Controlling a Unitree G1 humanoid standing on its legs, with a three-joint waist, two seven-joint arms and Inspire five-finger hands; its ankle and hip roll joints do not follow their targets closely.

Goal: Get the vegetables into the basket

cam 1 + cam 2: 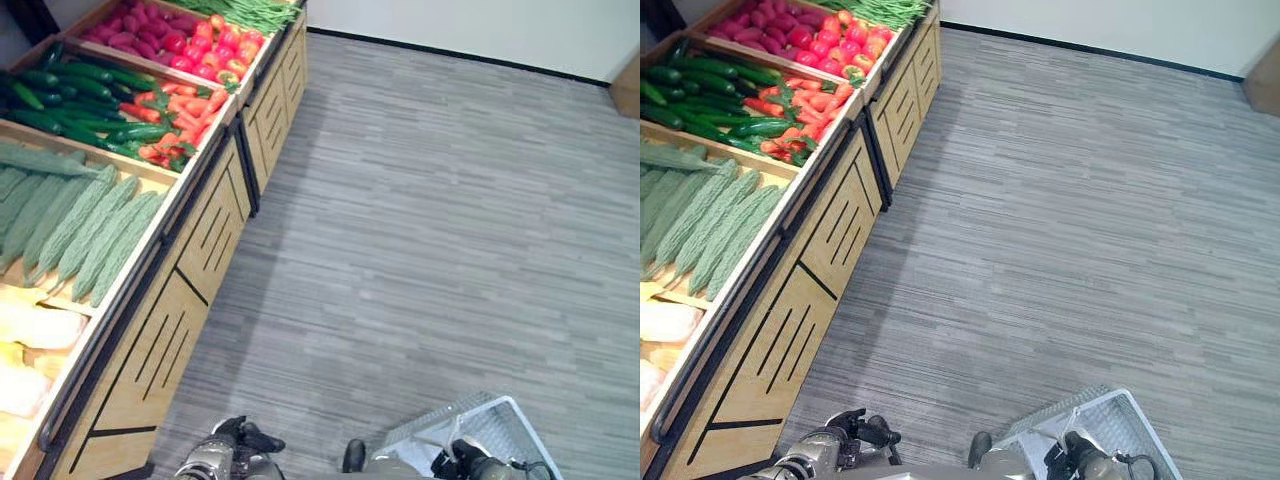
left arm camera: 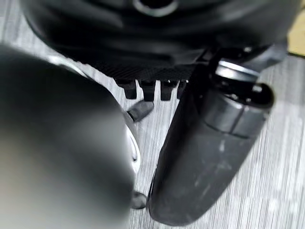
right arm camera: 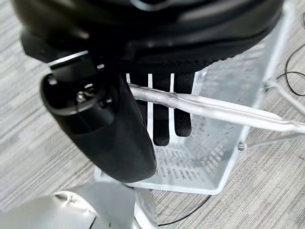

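Vegetables lie in the bins of a wooden stand (image 1: 190, 300) along my left: pale green bitter gourds (image 1: 90, 225), dark cucumbers (image 1: 80, 95), carrots (image 1: 180, 110), red tomatoes (image 1: 215, 45) and green beans (image 1: 250, 10). A white plastic basket (image 1: 500, 420) hangs low at my right, with nothing showing inside it (image 3: 248, 95). My right hand (image 3: 109, 129) is curled round its handle (image 3: 214, 107). Hanging at the bottom of the eye views, beside the stand's lower front, is my left hand (image 1: 245, 438), whose fingers (image 2: 147, 89) are relaxed and hold nothing.
Pale yellow produce (image 1: 30, 330) fills the nearest bin. Grey plank floor (image 1: 430, 220) stretches to the right of the stand, up to a white wall with a dark skirting (image 1: 450, 55).
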